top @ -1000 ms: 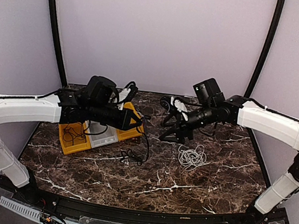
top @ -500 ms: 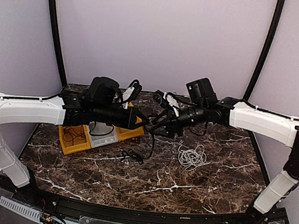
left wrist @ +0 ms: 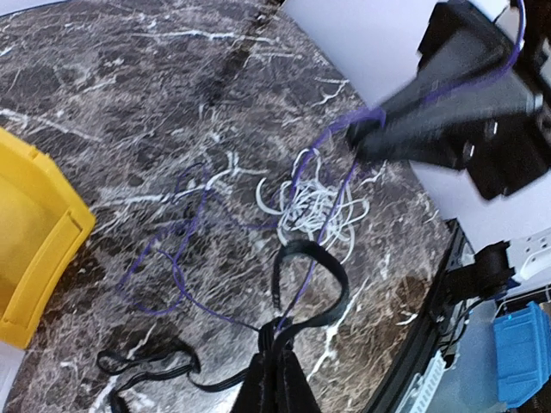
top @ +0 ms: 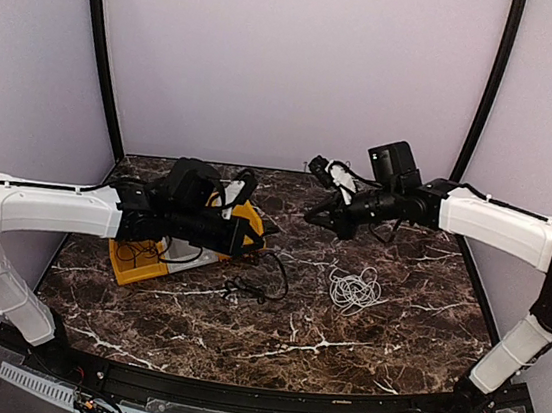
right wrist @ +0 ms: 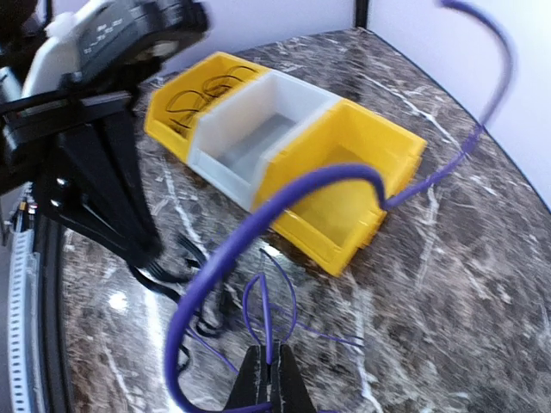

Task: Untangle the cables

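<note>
My left gripper (top: 265,232) (left wrist: 277,340) is shut on a flat black cable (left wrist: 339,292) that loops out past its tips, the rest trailing to a small dark tangle (top: 244,286) on the table. A thin dark cable (right wrist: 265,306), purplish in the wrist views, runs from there up to my right gripper (top: 314,211) (right wrist: 272,361), which is shut on it and raised above the table right of the left gripper. A loose coil of white cables (top: 355,289) (left wrist: 314,202) lies on the marble below the right gripper, held by neither.
Three joined bins stand under the left arm, two yellow (top: 132,271) (right wrist: 379,138) and a grey one (right wrist: 232,120) between; the left yellow one holds a dark cable. A thick cord loops close across the right wrist view. Purple walls enclose the table.
The right gripper reached to the left gripper's tips, shut on the thin cable and drew back to the right. The left arm sank slightly, still gripping.
</note>
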Available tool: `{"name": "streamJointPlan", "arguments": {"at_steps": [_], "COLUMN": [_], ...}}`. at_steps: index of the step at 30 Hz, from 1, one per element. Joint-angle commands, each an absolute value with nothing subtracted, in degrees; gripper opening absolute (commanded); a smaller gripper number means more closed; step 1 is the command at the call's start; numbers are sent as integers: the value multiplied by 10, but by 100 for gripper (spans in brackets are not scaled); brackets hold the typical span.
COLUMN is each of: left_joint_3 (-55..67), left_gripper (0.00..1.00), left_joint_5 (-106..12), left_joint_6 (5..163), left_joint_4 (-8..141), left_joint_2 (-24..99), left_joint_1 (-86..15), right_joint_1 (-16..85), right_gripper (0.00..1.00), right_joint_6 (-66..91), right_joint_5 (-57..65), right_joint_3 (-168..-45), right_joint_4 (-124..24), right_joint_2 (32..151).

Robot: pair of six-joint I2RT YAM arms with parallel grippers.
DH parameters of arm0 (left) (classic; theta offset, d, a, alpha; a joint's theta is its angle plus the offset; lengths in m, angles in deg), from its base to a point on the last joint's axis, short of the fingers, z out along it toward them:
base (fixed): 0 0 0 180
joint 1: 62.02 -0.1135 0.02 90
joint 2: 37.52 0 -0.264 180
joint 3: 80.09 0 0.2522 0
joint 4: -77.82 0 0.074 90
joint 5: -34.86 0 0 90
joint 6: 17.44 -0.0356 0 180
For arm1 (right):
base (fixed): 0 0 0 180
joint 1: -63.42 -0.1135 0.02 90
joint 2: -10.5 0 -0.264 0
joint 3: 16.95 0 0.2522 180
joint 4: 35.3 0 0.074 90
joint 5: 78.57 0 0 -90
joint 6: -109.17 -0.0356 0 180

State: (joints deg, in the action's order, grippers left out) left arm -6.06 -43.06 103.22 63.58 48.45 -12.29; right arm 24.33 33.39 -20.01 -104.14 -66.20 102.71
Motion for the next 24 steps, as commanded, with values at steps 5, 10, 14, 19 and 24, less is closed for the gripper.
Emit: {"name": "streamJointPlan", "arguments": {"at_steps": [5,10,14,19,24], "left_joint_3": [-123,-98,-10,166,256], "left_gripper": [0,0,0,0,0], "left_joint_5": [-528,-582,-607,-665,-718], "left_joint_6": [984,968,929,856,812], "left_joint_4": [477,429,395,322,316], "left_joint_2": [409,330,273,258,251], "left_joint_1": [-121,-122,-122,-122,-122], "right_joint_1": [295,306,310,314,315], "right_gripper": [0,0,0,0,0], "right_joint_6": [497,520,513,498,486], "right_joint_5": [37,110,138,131,125], "right_joint_3": [-940,-895,-872,-860,-851], "right_joint_4": [-723,-753,-744,-737,-730], "right_joint_2": [974,1006,1038,1074,1084]}}
